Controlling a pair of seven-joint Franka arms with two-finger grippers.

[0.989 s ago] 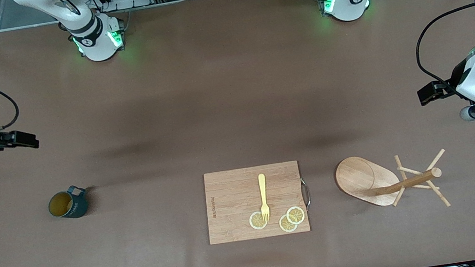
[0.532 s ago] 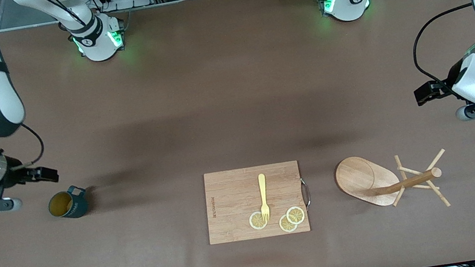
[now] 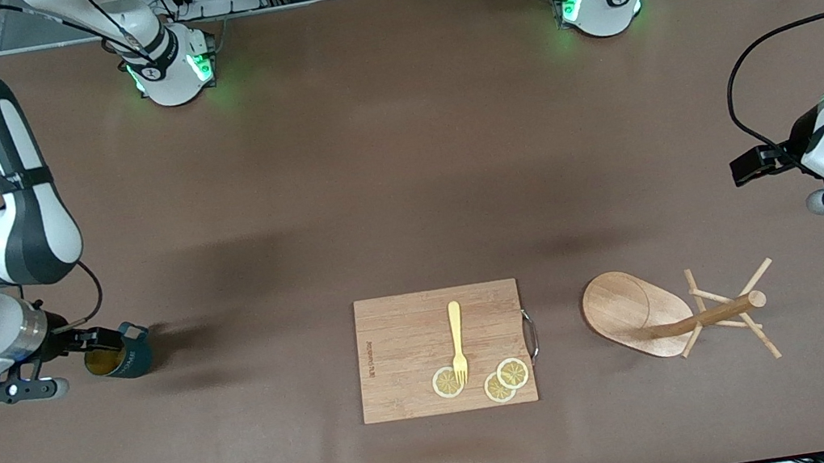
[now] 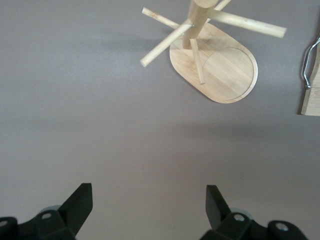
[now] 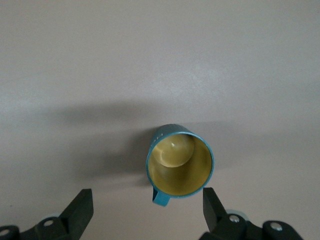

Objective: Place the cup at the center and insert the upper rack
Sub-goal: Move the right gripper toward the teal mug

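Right wrist view: my right gripper (image 5: 145, 212) hangs with fingers spread wide over the cup (image 5: 180, 166), which stands upright toward the right arm's end of the table, handle at six o'clock. I should descend straddling the rim and close squarely, clear of the handle. My left gripper (image 4: 147, 205), also open, waits above bare table near the upper rack (image 4: 215, 62).

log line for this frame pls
right end effector: open, at cup | left end effector: open, waiting near upper rack | cup: upright, ungrasped | upper rack: upright
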